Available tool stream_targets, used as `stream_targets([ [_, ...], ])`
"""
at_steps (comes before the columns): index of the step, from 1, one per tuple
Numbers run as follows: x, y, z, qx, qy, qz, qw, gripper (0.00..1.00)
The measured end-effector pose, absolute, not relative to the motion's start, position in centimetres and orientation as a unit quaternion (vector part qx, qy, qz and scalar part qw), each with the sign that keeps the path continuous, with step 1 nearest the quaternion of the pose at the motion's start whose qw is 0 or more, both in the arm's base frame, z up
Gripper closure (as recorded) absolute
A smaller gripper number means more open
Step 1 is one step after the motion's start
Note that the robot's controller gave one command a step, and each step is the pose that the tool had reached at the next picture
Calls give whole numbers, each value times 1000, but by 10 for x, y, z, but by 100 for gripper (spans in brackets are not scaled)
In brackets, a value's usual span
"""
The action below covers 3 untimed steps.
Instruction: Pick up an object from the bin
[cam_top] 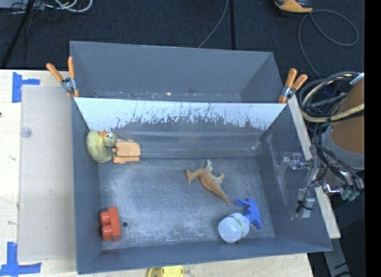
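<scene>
My gripper (305,197) hangs at the bin's right wall, above the sloping side and away from the floor. Nearest to it lies a small white bottle with a blue trigger top (237,224), on its side near the front right corner. A tan toy dinosaur (208,181) lies on the floor at the middle, left of the gripper. Nothing shows in the gripper.
A red block (110,223) sits at the front left. A yellow-green toy duck with an orange beak (111,147) rests against the left wall at the back. The arm with its looped cables stands outside the bin's right rim.
</scene>
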State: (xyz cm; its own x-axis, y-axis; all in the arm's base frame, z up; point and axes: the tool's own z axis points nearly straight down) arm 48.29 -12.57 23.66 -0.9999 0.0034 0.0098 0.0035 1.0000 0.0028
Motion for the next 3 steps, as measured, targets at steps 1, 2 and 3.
stream_targets([
  [1,484,-125,241,0,-1000,0,1,0],
  [2,493,-111,207,25,-1000,0,-1,0],
  [3,494,-96,147,51,-999,0,0,0],
])
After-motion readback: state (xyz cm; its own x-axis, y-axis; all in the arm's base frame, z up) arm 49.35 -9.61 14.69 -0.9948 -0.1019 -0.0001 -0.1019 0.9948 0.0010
